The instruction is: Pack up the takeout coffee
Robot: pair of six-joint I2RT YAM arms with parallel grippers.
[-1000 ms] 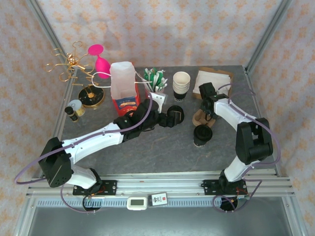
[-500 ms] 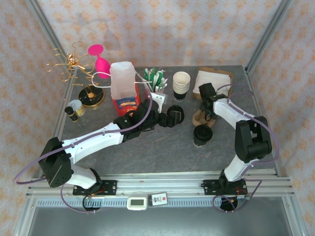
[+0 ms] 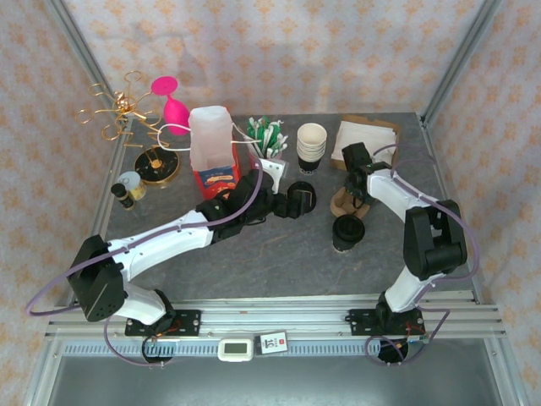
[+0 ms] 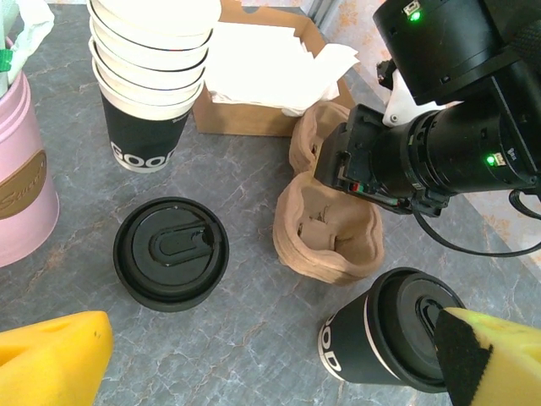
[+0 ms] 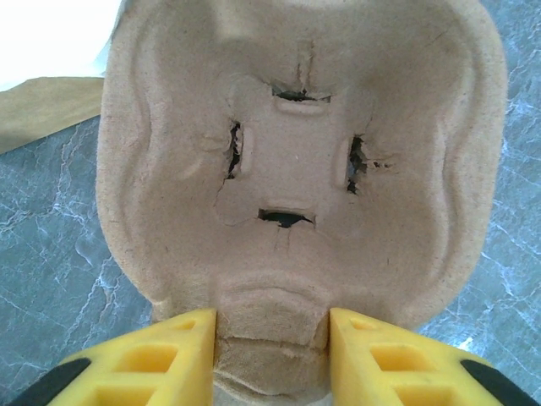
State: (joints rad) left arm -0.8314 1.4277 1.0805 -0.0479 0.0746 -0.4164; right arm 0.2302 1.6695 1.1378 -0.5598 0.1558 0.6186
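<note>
Coffee (image 3: 347, 233): a small tapered cup of dark matt paper, with white lettering on the wall. It is capped with a round, glossy black plastic lid, raised at the rim, and a thin pale line is seen just beneath it. It is stood upright on the counter (image 4: 245, 169), a smooth grey marbled surface.

Carrier (image 4: 325, 233): tan moulded pulp, rough and fibrous, formed into two rounded wells side by side. The floor of one well is cut with four short slits round a square, their edges torn.

Black piece (image 4: 171, 252): squat, round, glossy plastic, with an oval recess pressed into the top. Stack of cups (image 4: 150, 76): cream inside, dark outside, the nested rims forming ridges.

Position: the coffee is set just beside the carrier, on its near side, with a narrow strip of counter seen between them. The right claw (image 5: 272, 359) is lowered at the carrier, so the coffee lies just short of it, toward the arm bases. The yellow fingers (image 5: 152, 364) are set partway closed astride the carrier's rim, pulp filling the gap. Whether the rim is clamped cannot be told.

The left claw (image 4: 275, 359) is spread wide, the coffee at one side of it. One finger is seen overlapping the lid's edge, but contact cannot be told.
</note>
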